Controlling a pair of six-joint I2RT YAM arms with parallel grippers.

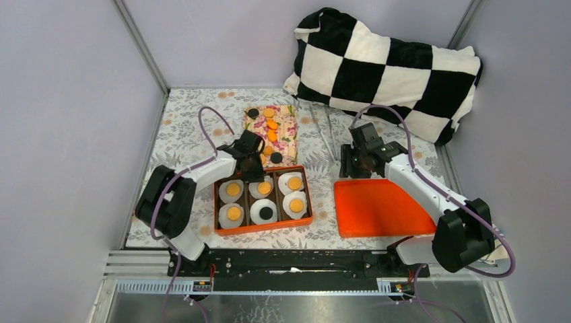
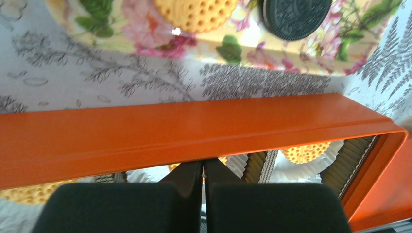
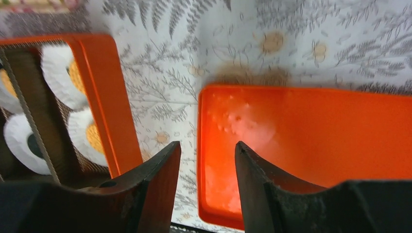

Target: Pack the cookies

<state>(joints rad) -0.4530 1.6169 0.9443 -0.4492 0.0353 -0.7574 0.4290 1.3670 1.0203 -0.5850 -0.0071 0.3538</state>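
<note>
Left hand point(image 2: 203, 170) pinched fully shut, apparently empty, inside orange box point(image 1: 217, 202) at far wall. Six cookies point(image 1: 265, 188) fill its cups point(image 1: 288, 179); spares lie on floral board point(image 1: 288, 128) just behind. Right hand point(image 3: 206, 148) half-open, empty, over lid point(image 1: 377, 205) beside box, presumably staged for closing.

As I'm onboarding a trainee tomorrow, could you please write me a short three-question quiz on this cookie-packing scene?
1. True or false: the left claw is shut, near the far wall of the orange box.
2. How many of the paper cups in the box hold a black cookie? A) none B) one C) three
3. Fill in: the open right claw hangs over a corner of the orange ____.
Key: 1 true; 2 B; 3 lid.
</note>
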